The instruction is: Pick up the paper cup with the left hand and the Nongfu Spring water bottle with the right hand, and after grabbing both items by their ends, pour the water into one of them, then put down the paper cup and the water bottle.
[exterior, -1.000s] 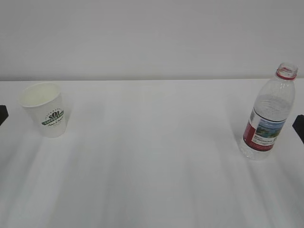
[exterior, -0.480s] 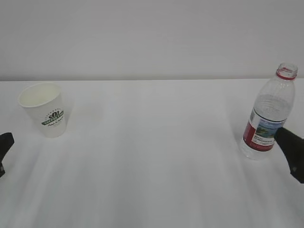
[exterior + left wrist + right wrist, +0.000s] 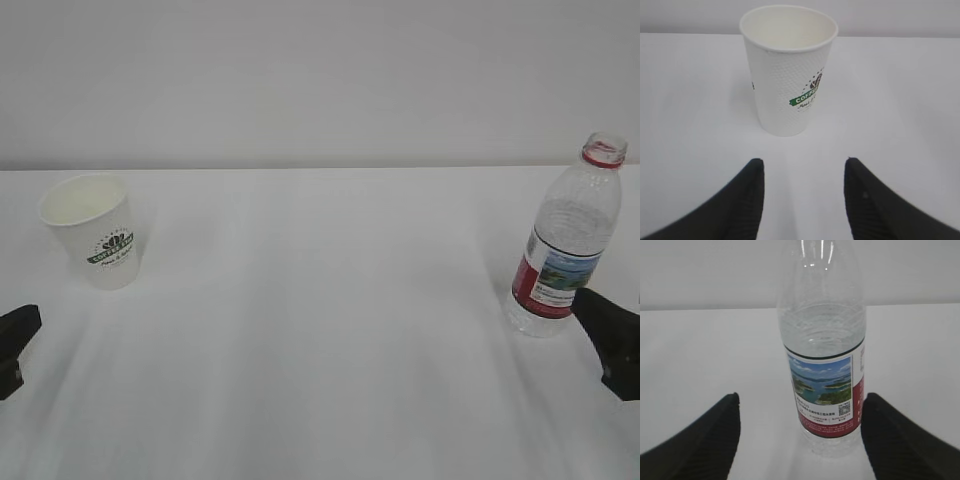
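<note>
White table (image 3: 320, 330): cup (image 3: 92, 228), bottle (image 3: 565, 240) apparently untouched.

A plain test room for a robot, bare white table (image 3: 320, 330), blank white wall (image 3: 320, 80) behind, black robot claws (one on each side) poking in at the edges

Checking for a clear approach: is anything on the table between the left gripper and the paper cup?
Nothing. The left wrist view shows only bare white table between the open left gripper and the upright paper cup.
</note>
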